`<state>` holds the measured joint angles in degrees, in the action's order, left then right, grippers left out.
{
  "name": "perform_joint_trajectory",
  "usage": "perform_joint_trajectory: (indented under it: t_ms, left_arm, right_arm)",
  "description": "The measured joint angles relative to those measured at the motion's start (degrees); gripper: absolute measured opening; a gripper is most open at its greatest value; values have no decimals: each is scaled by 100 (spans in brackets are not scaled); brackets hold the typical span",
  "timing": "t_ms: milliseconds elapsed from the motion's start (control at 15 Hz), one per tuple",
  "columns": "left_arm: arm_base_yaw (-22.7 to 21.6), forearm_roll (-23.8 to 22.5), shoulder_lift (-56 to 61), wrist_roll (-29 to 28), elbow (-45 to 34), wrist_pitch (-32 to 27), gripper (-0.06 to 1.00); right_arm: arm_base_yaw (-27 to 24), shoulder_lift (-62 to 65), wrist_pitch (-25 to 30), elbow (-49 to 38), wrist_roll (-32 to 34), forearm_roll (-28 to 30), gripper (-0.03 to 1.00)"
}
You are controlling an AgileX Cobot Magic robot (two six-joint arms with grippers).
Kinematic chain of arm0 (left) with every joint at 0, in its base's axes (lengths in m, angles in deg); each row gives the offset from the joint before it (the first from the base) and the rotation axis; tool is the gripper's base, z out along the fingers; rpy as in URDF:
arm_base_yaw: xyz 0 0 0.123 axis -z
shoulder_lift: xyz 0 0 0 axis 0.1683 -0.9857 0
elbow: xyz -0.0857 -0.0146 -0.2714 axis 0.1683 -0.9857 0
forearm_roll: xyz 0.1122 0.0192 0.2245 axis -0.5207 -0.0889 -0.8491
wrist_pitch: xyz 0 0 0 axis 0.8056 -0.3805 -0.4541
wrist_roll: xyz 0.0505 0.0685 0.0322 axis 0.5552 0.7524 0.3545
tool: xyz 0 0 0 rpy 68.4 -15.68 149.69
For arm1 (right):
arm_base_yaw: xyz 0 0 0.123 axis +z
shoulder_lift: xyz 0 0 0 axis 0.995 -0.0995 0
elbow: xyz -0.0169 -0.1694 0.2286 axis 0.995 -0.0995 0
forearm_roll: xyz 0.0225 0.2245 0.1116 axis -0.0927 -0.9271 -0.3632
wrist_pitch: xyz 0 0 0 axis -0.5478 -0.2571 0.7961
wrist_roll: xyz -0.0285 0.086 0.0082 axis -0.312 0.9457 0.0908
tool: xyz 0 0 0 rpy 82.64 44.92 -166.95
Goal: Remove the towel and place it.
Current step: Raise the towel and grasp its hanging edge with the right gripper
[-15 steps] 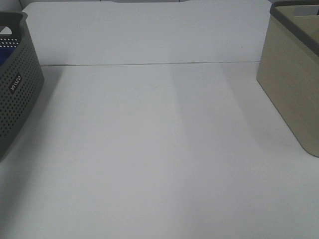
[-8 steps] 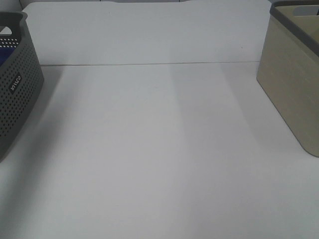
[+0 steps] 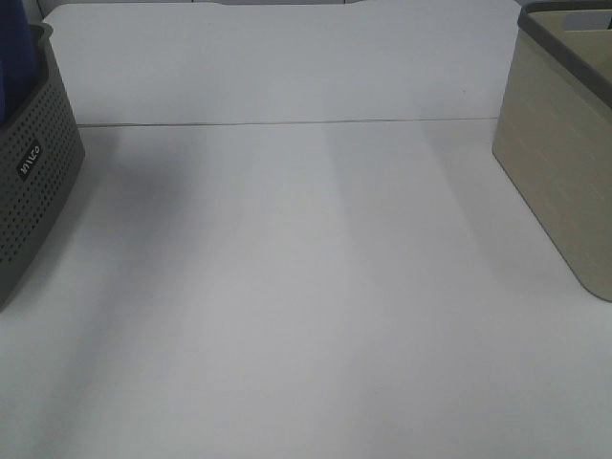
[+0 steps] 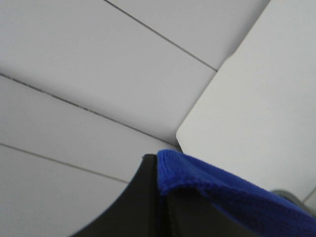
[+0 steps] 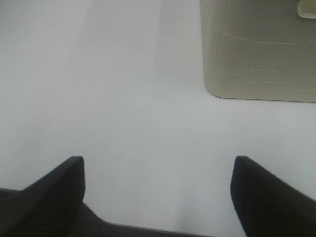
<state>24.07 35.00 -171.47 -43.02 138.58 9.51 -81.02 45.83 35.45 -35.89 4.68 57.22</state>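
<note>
Lift-out: left pincer (image 4: pixel 159 197) clamps towel (image 4: pixel 232 190) over grey basket (image 3: pixel 33 182) (right pincer (image 5: pixel 158 165) wide, empty). Next we carry it toward beige basket (image 3: pixel 564 163), probably.

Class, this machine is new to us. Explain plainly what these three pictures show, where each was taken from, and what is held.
This is a two-armed robot; each arm ends in a pinching tool. One camera looks down from high on a white table, with a grey basket at left and a beige basket at right. The other two cameras sit on the wrists. The left tool is shut on a blue towel, held over the grey basket. The right tool hangs open and empty over the table.
</note>
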Motion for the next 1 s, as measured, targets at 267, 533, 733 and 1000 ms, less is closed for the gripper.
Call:
perform_joint_trajectory:
  t_ms: [267,533,733,1000]
  left_arm:
    - [785,46,-647,0,550,-57,0]
    - [1524,57,-1283,1049,550,-212,0]
    - [1816,63,-1369,1811,550,201,0]
    - [2051,46,-1381,2395,550,630,0]
  right_arm:
    - [0,0,0,0,0,0,80]
    - [0,-590,-361,109,-46,92,80]
    - [0,-1541,-1621,126,-430,-361,79]
    - [0,-3782,-4154,126,-2739,-2916,74]
